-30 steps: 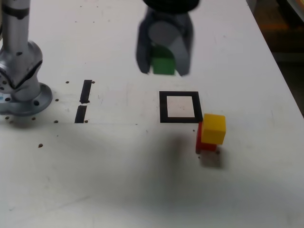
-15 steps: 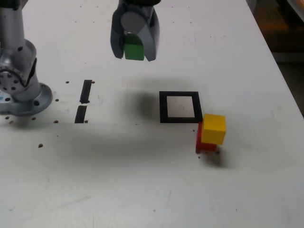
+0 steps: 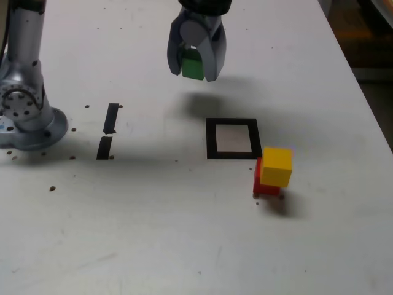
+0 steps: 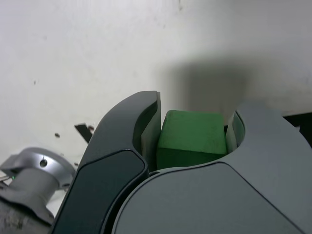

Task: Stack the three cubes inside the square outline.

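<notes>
A: Exterior view: green cube (image 3: 193, 64) is clamped in the tool (image 3: 196, 66), up off the counter (image 3: 319, 246). Wrist view agrees, green cube (image 4: 192, 139) wedged between both jaws.

B: Where's the outline from it?

A: Square outline (image 3: 232, 138) sits nearer the camera and a bit to the exterior view's right of the tool. So the carry likely has to go that way, then down.

B: Anything in the outline?

A: Nothing, bare counter inside. Yellow cube (image 3: 276, 166) is on top of the red cube (image 3: 260, 181), sitting skewed on it, just off the outline's near-right corner in the exterior view. Whether red touches the tape, can't tell.

B: Other stuff?

A: Two tape strips (image 3: 108, 131) and the arm base (image 3: 26, 110) at the exterior view's left, well apart.
</notes>
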Robot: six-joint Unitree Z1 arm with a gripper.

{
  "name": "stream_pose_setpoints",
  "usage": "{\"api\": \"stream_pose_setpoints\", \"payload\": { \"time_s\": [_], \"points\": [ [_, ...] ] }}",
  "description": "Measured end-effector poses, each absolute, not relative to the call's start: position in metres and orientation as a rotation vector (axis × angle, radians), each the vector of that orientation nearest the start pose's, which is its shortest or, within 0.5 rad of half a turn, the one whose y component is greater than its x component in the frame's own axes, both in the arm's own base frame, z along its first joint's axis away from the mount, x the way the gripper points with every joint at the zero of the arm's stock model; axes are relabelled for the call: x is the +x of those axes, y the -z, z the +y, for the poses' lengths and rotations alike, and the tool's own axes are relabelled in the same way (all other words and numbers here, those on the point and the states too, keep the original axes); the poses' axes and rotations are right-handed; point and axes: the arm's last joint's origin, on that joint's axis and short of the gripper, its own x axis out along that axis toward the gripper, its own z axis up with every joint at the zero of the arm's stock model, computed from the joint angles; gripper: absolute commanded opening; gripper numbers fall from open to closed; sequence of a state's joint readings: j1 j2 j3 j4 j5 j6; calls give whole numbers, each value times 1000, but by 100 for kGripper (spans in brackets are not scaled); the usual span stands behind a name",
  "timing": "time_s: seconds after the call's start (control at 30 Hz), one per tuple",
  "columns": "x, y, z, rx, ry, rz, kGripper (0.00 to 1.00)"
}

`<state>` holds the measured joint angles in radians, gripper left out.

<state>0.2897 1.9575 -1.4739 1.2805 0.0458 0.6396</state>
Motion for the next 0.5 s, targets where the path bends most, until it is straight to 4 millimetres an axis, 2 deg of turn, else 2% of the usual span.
{"api": "stream_pose_setpoints", "payload": {
  "time_s": [0.13, 0.27, 0.37, 0.5],
  "points": [
    [319, -247, 104, 266, 360, 1729, 29],
    [323, -233, 109, 261, 392, 1735, 41],
    [324, -222, 111, 251, 409, 1744, 56],
    [323, -217, 110, 253, 423, 1746, 81]
  ]
}}
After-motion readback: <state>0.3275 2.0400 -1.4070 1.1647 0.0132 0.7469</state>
